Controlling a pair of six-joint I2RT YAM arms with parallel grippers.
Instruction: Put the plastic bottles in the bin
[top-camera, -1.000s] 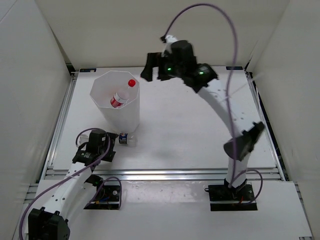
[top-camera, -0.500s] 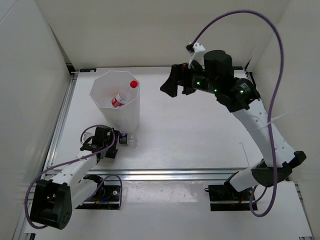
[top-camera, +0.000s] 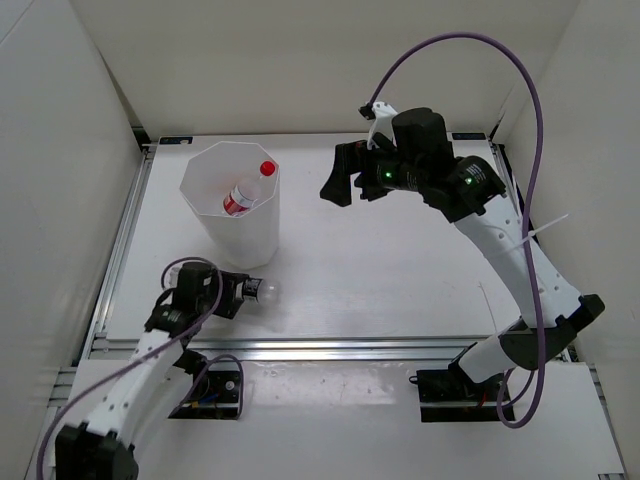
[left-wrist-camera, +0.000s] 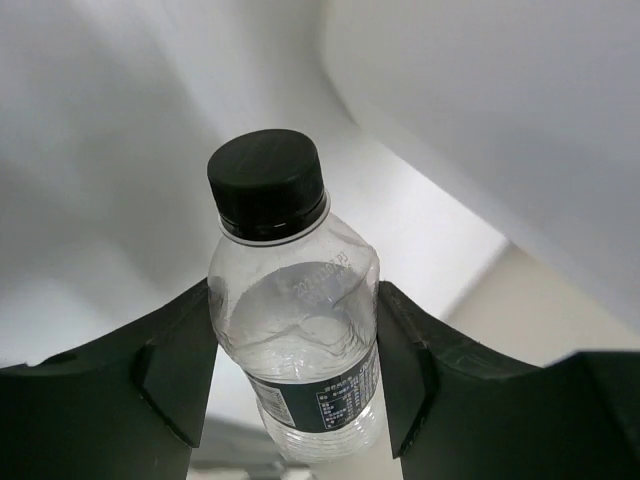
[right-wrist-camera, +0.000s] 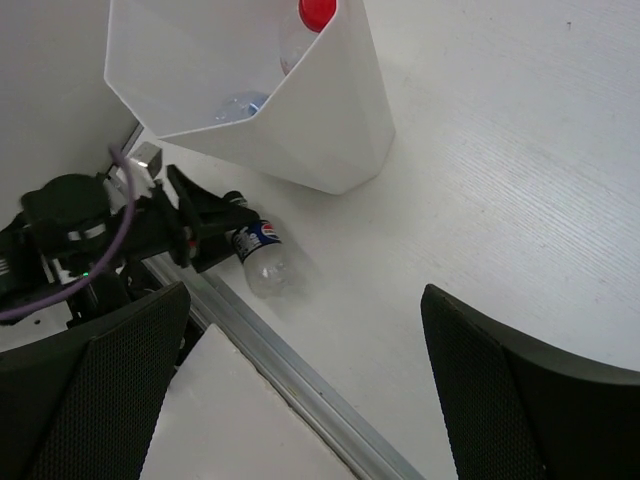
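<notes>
The left arm lies low along the near left of the table (top-camera: 400, 280), its forearm running away from its base and its wrist bent to the right, so that the left gripper (top-camera: 242, 291) points right, close to the surface; its fingers (left-wrist-camera: 170, 360) are clenched on the dark-capped bottle (left-wrist-camera: 295, 330), one pressed to each side of the clear body just below the shoulder, with the black cap towards the wrist camera; the overhead view shows this bottle lying sideways, its base sticking out to the right, just near of the bin (top-camera: 230, 205) and apart from it.

The right arm rises from the near right, folds at a low elbow on the right side, and reaches up and left over the far middle; the right gripper (top-camera: 343, 182) hangs high above the table, right of the bin, with its fingers (right-wrist-camera: 120, 380) released wide and nothing between them.

The red-capped bottle (top-camera: 246, 188) leans inside the bin, cap uppermost against the right wall.
</notes>
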